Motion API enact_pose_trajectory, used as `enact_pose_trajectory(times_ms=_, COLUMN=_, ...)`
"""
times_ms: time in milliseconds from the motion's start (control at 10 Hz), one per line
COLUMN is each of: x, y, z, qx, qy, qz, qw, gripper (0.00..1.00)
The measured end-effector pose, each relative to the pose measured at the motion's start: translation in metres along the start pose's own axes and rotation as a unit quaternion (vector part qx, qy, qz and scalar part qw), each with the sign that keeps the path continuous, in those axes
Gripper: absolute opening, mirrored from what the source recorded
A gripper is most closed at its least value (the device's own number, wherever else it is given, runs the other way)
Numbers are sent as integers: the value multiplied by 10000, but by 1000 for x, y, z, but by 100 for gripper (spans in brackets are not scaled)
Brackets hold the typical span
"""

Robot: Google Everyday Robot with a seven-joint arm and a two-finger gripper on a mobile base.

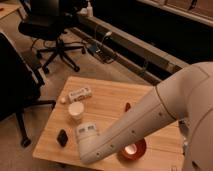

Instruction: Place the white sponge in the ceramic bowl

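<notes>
The arm (150,117) crosses the lower right of the frame, and its rounded end sits at lower centre. The end effector shows just above that rounded end, below the cup (76,111), but I cannot tell its state. The ceramic bowl (135,150) sits at lower centre-right, partly covered by the arm. A black block (62,137) lies left of the end effector.
</notes>
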Motion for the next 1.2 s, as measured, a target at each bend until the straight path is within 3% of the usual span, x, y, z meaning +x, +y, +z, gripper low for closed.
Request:
enact_pose_trajectory(times_ms=300, x=14, y=-20, z=-23, qx=372, qy=141, qz=252, qw=9989, gripper=0)
enact_pose_trajectory(times_ms=400, x=23, y=-28, z=-33, qx=499, qy=271, qz=392, qw=9976, gripper=0)
enact_pose_trajectory(times_ms=600, x=33, y=-37, z=-46, qx=643, qy=413, qz=600, qw=9953, gripper=0)
enact_pose_trajectory(times_ms=1000, x=52, y=-46, z=-60, qx=603, qy=712, qz=968, qw=9909, gripper=0)
enact_pose_trajectory(times_ms=1200, x=59, y=-58, z=-66, qx=624, qy=768, qz=1219, qw=9876, gripper=0)
